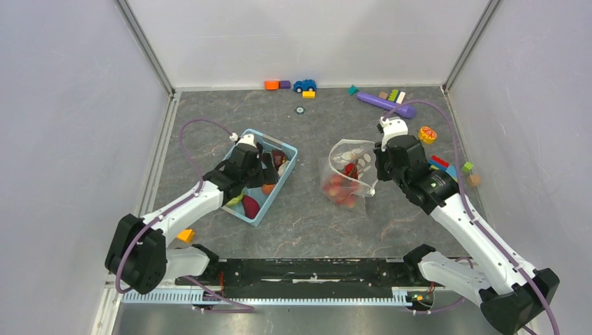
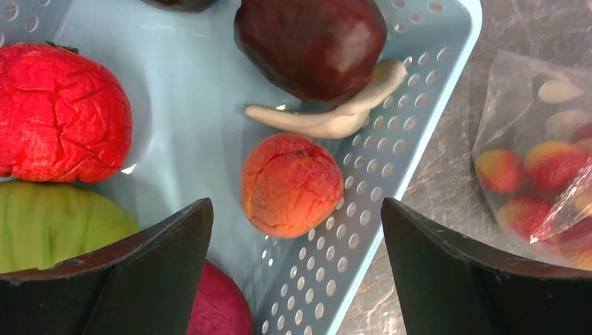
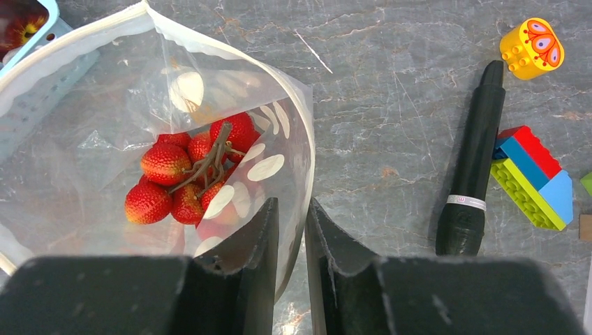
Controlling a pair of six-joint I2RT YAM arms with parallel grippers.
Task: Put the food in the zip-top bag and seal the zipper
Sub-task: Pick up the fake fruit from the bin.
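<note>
Two bent arms over the marbled grey table [image 1: 307,223]. Holds the left fingers [image 1: 271,169] spread wide and empty just above a wrinkled orange fruit [image 2: 291,185] in the perforated light blue basket [image 2: 391,174], beside a crackled red piece [image 2: 63,112] and a glossy maroon piece [image 2: 311,42]. Pinches the right fingers [image 1: 375,166] nearly shut on the rim of the clear dotted bag [image 3: 84,105], open beside the basket, bumpy red berries [image 3: 167,162] inside.

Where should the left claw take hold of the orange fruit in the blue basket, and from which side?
Grip the orange fruit across its round middle, coming straight down from above with the open left claw. It lies beside the perforated wall of the basket, so probably close it along that wall.
</note>
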